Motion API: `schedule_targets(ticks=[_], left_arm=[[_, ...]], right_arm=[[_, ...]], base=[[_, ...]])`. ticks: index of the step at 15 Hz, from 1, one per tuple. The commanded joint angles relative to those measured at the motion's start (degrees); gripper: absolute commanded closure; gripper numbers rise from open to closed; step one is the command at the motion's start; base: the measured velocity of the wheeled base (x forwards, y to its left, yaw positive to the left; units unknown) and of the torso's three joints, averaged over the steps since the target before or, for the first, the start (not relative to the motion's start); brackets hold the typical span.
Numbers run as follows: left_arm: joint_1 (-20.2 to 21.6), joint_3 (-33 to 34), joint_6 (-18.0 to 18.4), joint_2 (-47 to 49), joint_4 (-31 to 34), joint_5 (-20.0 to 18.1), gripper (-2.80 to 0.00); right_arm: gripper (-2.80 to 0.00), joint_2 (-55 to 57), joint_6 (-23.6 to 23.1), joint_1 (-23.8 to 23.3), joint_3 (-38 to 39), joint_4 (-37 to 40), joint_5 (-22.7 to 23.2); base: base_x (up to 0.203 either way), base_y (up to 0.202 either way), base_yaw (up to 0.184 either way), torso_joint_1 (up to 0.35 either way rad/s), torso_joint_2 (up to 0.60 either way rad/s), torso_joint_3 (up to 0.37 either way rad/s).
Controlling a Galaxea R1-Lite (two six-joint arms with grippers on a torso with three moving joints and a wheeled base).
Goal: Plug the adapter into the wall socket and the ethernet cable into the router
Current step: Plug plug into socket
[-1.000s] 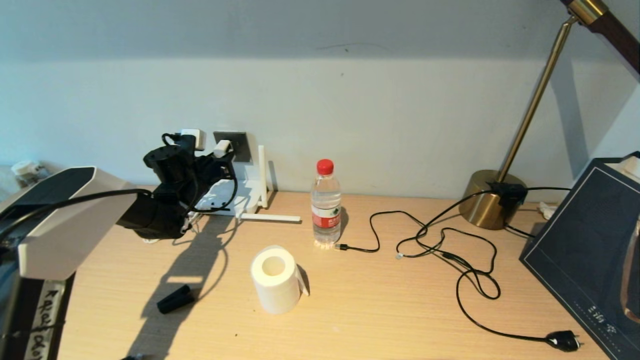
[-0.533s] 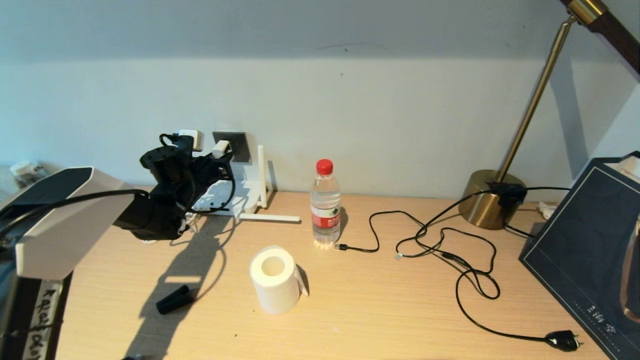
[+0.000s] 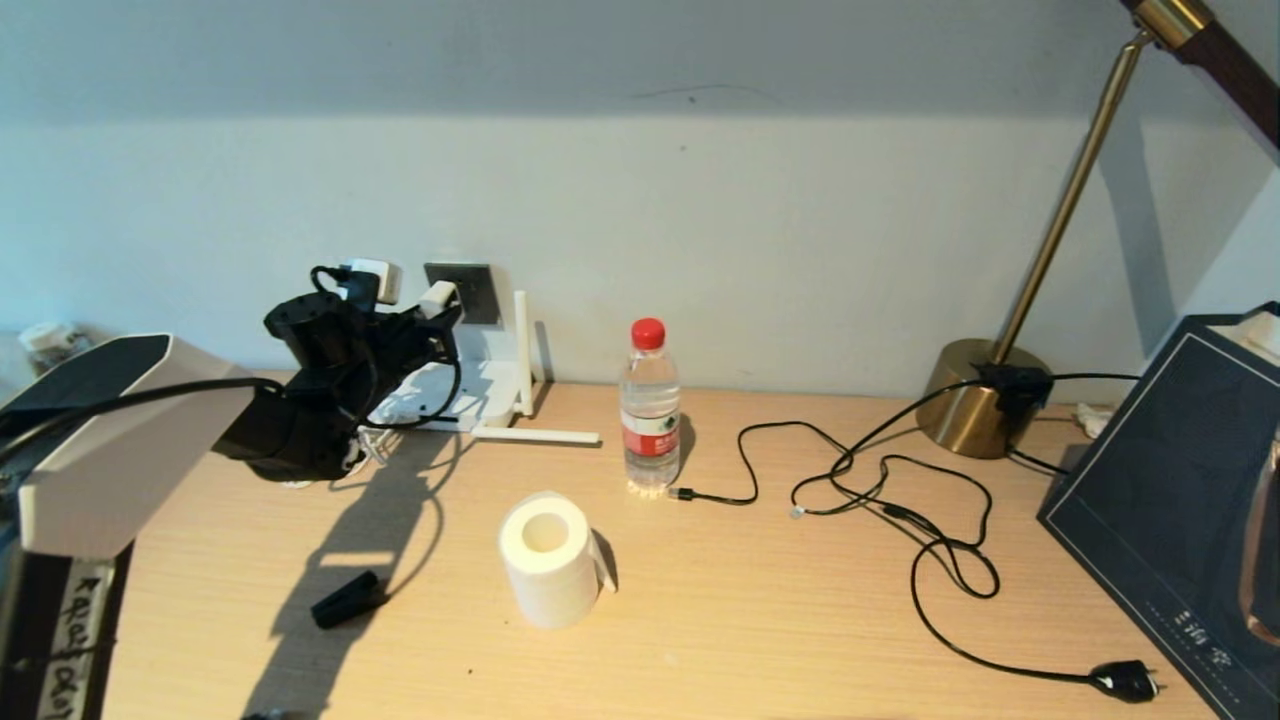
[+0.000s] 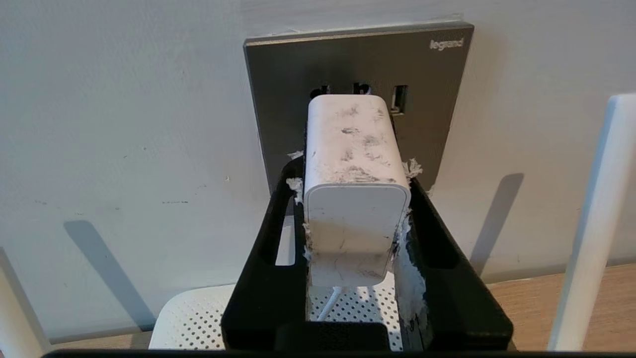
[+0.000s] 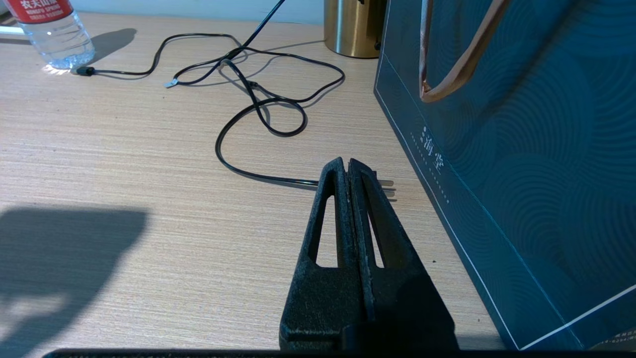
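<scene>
Left wrist view: adapter (image 4: 354, 169) clamped between the jaws, at wall socket (image 4: 278, 89).

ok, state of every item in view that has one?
left gripper: shut on adapter
adapter: held at wall socket, seating cannot be told
router: lying flat under the socket
water bottle: upright, capped
paper roll: upright
right gripper: shut, empty, over the table

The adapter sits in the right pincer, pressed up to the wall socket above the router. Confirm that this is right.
Not quite: the left pincer holds the adapter, not the right. The left wrist view shows it clamped on the white cube at the wall socket, above the router. The right pincer is shut on nothing, over the desk in the right wrist view.
</scene>
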Motion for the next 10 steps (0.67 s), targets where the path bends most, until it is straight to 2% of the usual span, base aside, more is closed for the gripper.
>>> schedule_targets(ticks=[1,3,10], left_arm=[[0.1,3.4,0.1,-1.8,-0.5,0.1,0.00],[-0.4,5.3,0.1,-2.5,-2.1,0.1,0.00],[-0.2,5.5,0.1,-2.5,-2.5,0.1,0.00]], right_arm=[[0.00,0.1,0.0,0.0,0.0,0.0,0.0],[0.00,0.1,0.0,0.0,0.0,0.0,0.0],[0.00,0.1,0.0,0.0,0.0,0.0,0.0]], base=[[0.000,0.000,0.000,0.000,0.00,0.000],[0.000,0.000,0.000,0.000,0.00,0.000],[0.000,0.000,0.000,0.000,0.00,0.000]])
